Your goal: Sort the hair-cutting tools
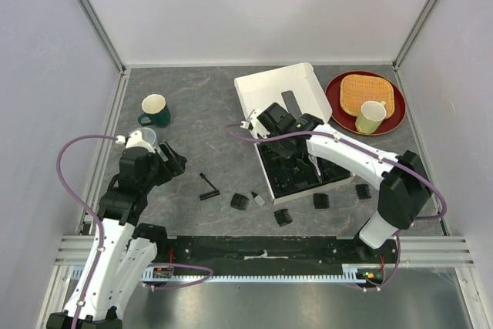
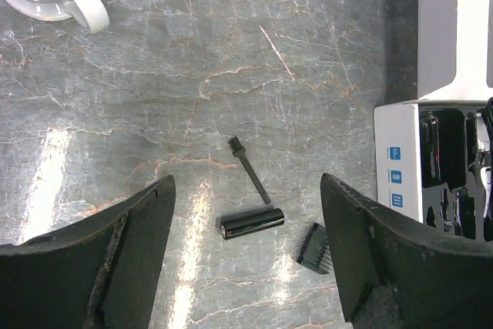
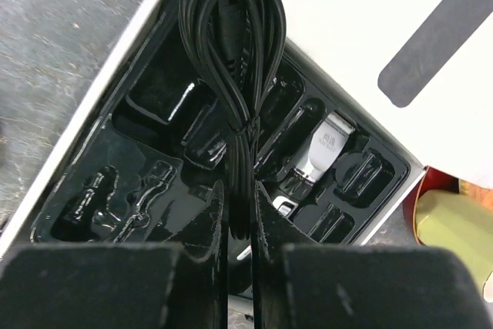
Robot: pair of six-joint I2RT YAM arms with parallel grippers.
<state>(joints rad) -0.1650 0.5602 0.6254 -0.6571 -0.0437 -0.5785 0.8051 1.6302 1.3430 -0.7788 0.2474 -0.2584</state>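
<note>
Tabletop (image 1: 192, 113): grey, stone-patterned, carrying all below. White box (image 1: 277, 86): far middle of the tabletop, just right of centre, lid thrown back, black tray (image 3: 100, 175) inside; we judge it light enough to shift or lift if anything catches in it. Cord (image 3: 231, 52): coiled bundle hanging over the tray's middle, pinched below its tie by the right fingers (image 3: 202, 225), which are closed on it. Its loose loops could snag on the tray's ridges, sprawl over the silver-headed clipper (image 3: 323, 148) lodged in a neighbouring pocket, or spring out once let go. Left fingers (image 2: 115, 252): spread wide, holding nothing, above the near-left part of the tabletop. Comb guards (image 1: 239, 201): four loose along the near edge, right of centre; we think a sweep of the right arm could knock the rightmost. Black cylinder (image 2: 253, 223): round, likely to roll from a pinch. Thin brush (image 2: 250, 169): flat, just beside the cylinder; we expect fingers to scrape the tabletop before gripping it.
</note>
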